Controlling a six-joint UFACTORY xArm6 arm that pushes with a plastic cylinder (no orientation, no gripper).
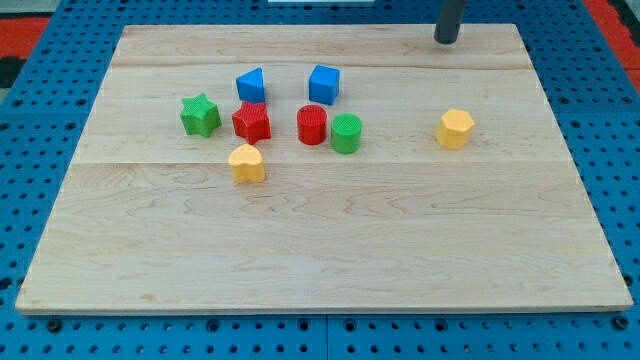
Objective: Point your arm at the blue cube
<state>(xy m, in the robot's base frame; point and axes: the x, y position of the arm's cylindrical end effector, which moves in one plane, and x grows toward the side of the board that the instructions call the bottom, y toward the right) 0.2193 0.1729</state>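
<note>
The blue cube [324, 83] sits on the wooden board [320, 230] toward the view's top, just left of centre. My tip [446, 40] is at the board's top edge, well to the right of the blue cube and a little above it, touching no block. A second blue block [250, 84], wedge-like, lies to the left of the cube.
A red star-like block [251, 121], a red cylinder [312, 125] and a green cylinder [346, 133] lie below the blue blocks. A green star [200, 115] is at the left. A yellow block [246, 163] lies lower, another yellow block [455, 129] at the right.
</note>
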